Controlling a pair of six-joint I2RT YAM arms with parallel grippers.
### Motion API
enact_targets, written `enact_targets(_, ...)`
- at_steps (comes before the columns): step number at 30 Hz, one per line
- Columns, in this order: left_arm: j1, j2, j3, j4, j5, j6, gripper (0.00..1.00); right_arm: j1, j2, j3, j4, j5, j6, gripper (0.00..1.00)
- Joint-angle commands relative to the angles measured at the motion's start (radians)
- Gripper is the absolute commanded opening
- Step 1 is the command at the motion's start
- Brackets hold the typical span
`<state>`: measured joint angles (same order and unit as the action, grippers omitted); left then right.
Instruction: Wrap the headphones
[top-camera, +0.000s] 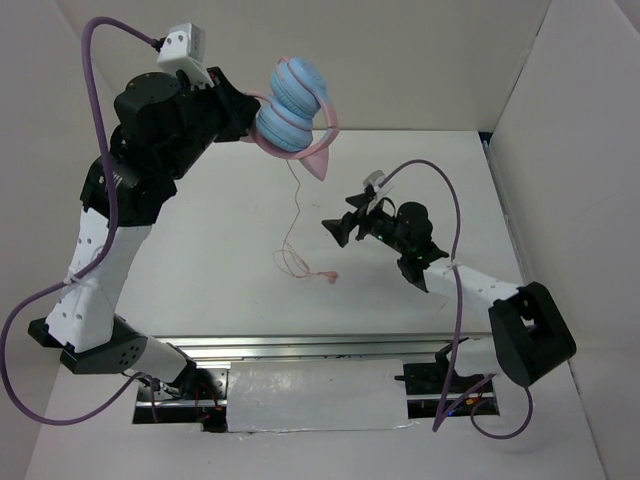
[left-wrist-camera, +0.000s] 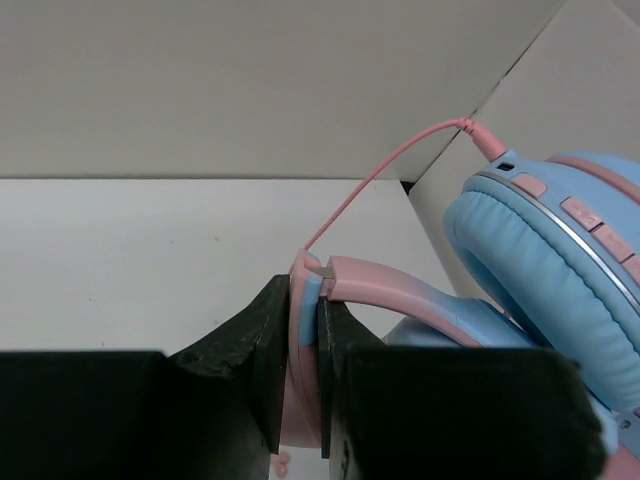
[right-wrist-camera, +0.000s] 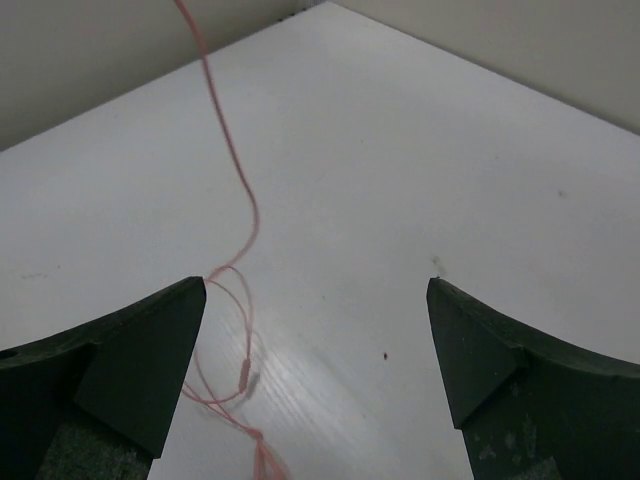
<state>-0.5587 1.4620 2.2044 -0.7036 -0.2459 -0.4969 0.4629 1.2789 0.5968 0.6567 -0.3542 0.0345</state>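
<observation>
Here the left pincer (left-wrist-camera: 305, 340) is closed tight on the pink headband (left-wrist-camera: 385, 285) of the headphones (top-camera: 292, 105). It holds them high above the far left part of the worktop (top-camera: 200, 250), near the back wall (top-camera: 400, 60). The two light blue ear cups (top-camera: 285, 120) are pressed together, and one pointed pink tip shows below them. The thin pink cable (top-camera: 297, 205) hangs down from the ear cups, and its lower end lies in loose loops on the worktop, about in the middle. The right pincer (right-wrist-camera: 317, 290) is low over the worktop, to the right of the cable, with its jaws spread wide and nothing between them. In the right wrist view the loops lie just beside the finger at the left of that view.
</observation>
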Motion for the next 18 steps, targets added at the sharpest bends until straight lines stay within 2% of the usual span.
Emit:
enact_targets(1,0.003,-0.028,0.005,0.058,0.004,0.011,0.00,0.039,0.078,0.101,0.170,-0.106,0.003,1.00)
enact_targets(7,0.003,-0.020,0.049,0.032,-0.013,0.003,0.00,0.190,0.267,0.133,0.401,-0.055,0.044,1.00)
enact_targets(11,0.003,-0.028,0.057,0.024,-0.013,-0.006,0.00,0.232,0.433,0.251,0.587,-0.074,0.117,1.00)
enact_targets(13,0.002,-0.035,0.057,0.024,-0.019,-0.006,0.00,0.258,0.523,0.305,0.618,-0.025,0.137,1.00)
enact_targets(15,0.003,-0.049,0.061,0.023,-0.020,-0.009,0.00,0.269,0.571,0.386,0.607,0.091,0.148,1.00)
enact_targets(18,0.003,-0.074,0.064,0.029,-0.027,-0.009,0.00,0.261,0.634,0.434,0.616,0.095,0.192,1.00)
